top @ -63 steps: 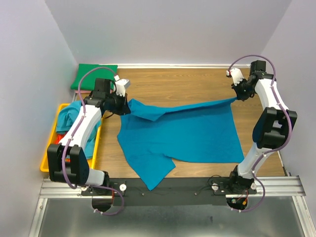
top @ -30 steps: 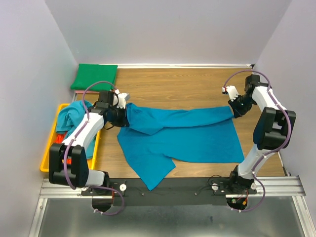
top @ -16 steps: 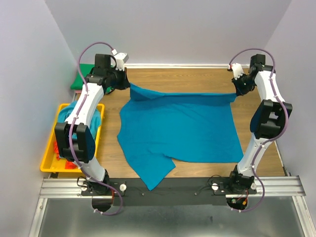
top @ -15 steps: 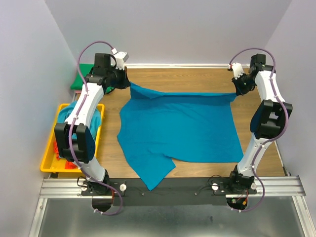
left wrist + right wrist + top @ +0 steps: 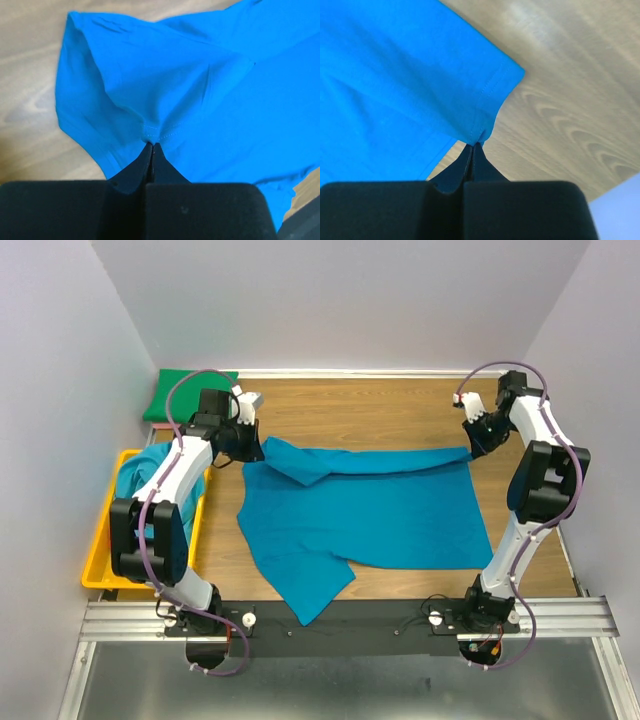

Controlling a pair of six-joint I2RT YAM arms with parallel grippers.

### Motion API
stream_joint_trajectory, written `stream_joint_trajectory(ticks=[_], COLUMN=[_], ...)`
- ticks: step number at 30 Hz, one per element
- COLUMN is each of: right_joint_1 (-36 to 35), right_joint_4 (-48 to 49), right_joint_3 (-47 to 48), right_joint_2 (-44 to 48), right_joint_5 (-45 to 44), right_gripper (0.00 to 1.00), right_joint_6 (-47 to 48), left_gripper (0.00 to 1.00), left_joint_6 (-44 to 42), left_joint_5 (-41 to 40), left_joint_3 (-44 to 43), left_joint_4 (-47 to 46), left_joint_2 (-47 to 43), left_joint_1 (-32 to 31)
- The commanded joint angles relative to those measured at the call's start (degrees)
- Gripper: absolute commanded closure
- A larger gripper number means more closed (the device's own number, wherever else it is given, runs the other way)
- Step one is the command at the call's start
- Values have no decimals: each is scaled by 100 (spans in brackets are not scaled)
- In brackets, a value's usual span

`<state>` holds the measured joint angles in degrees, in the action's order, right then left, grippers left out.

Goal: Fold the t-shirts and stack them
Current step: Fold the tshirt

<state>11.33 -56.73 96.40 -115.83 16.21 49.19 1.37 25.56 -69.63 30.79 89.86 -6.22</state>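
Fabric of the teal-blue t-shirt (image 5: 370, 510) lies spread across the wooden table (image 5: 360, 405), its far edge rumpled. Left gripper (image 5: 151, 146) is pinched tight on the far-left corner, right gripper (image 5: 474, 145) on the far-right corner. A green t-shirt (image 5: 190, 392) lies folded at far left, beyond the yellow tray (image 5: 95, 562).

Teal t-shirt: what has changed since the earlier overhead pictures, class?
The left gripper and right gripper, both still shut on the teal t-shirt, drew its far edge nearer, slackening it into a fold. Near half, green t-shirt and yellow tray stayed put.
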Motion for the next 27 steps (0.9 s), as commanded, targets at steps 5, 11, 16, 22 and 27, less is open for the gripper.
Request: stream_joint_trajectory(ticks=[5,11,16,22,27], right_joint_1=[36,44,71,71,71], right_joint_4=[-75,-84,-93,-102,-93], right_joint_3=[-289,-253,-393,-701,-912], right_joint_2=[324,368,421,474,474], right_joint_5=[-39,-100,-135,-83,-83], right_gripper=[100,99,99,100,100], right_joint_6=[205,187,214,249,293], left_gripper=[100,100,100,100,100], left_joint_6=[22,39,109,250,241], left_joint_5=[370,397,301,247,423], left_joint_3=[458,757,1100,1512,1671], left_joint_4=[76,261,340,244,121], left_joint_2=[-619,-891,-1303,-1700,-1657], left_joint_1=[-20,-99,-195,-301,-380])
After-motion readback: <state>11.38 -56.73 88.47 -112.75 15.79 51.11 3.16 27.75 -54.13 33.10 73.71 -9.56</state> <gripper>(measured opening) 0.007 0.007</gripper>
